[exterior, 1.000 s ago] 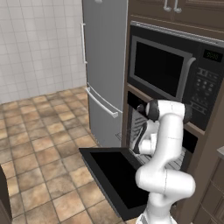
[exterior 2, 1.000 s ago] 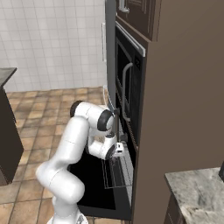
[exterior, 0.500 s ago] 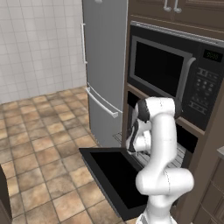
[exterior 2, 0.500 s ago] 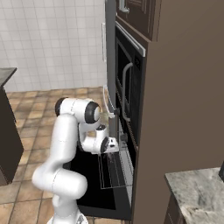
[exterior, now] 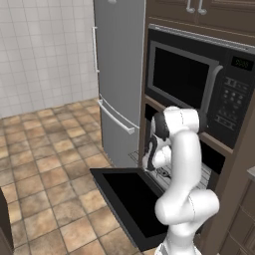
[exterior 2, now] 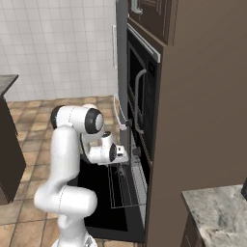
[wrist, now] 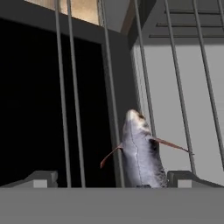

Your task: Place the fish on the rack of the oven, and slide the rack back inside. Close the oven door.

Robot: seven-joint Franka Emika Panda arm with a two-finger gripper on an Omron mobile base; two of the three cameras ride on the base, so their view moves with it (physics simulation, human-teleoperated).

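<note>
Claw state: the claw (wrist: 112, 181) stands released, its two tips spread wide at lower left and lower right of the hand view, with nothing clamped between them.
Fish position: the fish (wrist: 140, 153) lies on the bars of the rack (wrist: 70, 96), in the lower centre of the hand view, between the two tips but nearer the right-hand one; whether a tip touches it cannot be told.
Fish long axis: runs from the bottom edge up into the frame, head toward frame centre, roughly parallel to the bars.
Fish relative to claw: directly ahead of the claw and just beside it, in line with the camera's look.
Rack position: pulled out of the oven (exterior: 209, 159) over the lowered oven door (exterior: 130, 196), centre of the left base view; in the right base view the rack (exterior 2: 123, 185) shows as a thin wire outline at lower centre.
Claw in base views: the claw (exterior 2: 120, 158) sits at centre frame, just above the rack's far part.
Step in hand (judgement): the fish appears set down; the rack is not yet pushed in and the door is down.
Next move requirement (judgement): back the claw clear of the fish along its long axis, then push the rack's front edge toward the cavity.
</note>
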